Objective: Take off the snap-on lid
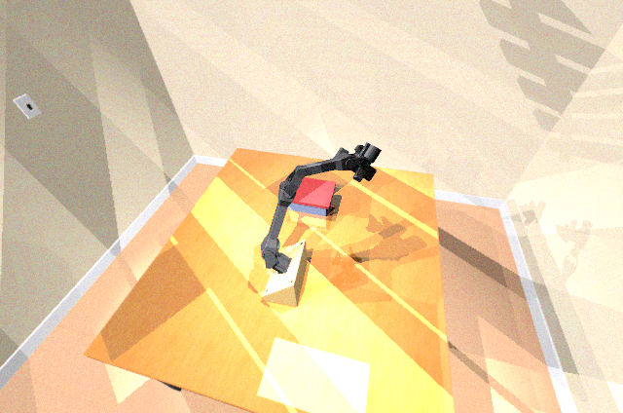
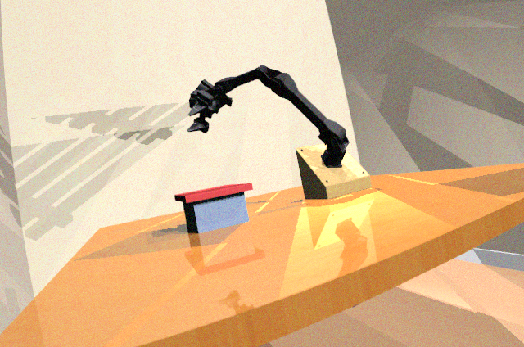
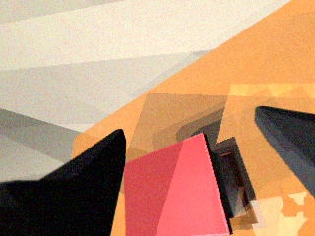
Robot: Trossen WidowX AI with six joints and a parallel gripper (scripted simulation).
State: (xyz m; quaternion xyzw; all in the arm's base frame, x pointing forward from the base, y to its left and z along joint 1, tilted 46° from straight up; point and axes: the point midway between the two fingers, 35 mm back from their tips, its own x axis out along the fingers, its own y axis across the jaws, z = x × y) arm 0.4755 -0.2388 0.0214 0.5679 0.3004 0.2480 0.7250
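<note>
The red lid (image 1: pixel 315 192) (image 2: pixel 215 192) (image 3: pixel 182 197) sits on top of the blue storage box (image 1: pixel 311 208) (image 2: pixel 220 212), right side up and overhanging its walls. The box stands upright on the table (image 1: pixel 151 338) (image 2: pixel 127 292) (image 3: pixel 276 64). My gripper (image 1: pixel 369 163) (image 2: pixel 191 122) (image 3: pixel 188 124) is open, with nothing between its fingers. It hangs well above the table and the lid, touching neither. In the wrist view the lid shows low, between the two fingers, and its near end is cut off by the frame. The box walls are mostly hidden there.
The arm stands on a pale wedge-shaped base (image 1: pixel 302 278) (image 2: pixel 346 187) on the table. A pale rectangular patch (image 1: pixel 316 373) shows near the table's front edge in the top view. The table's far edge is close beyond the box. Shadows and reflections cross the table top.
</note>
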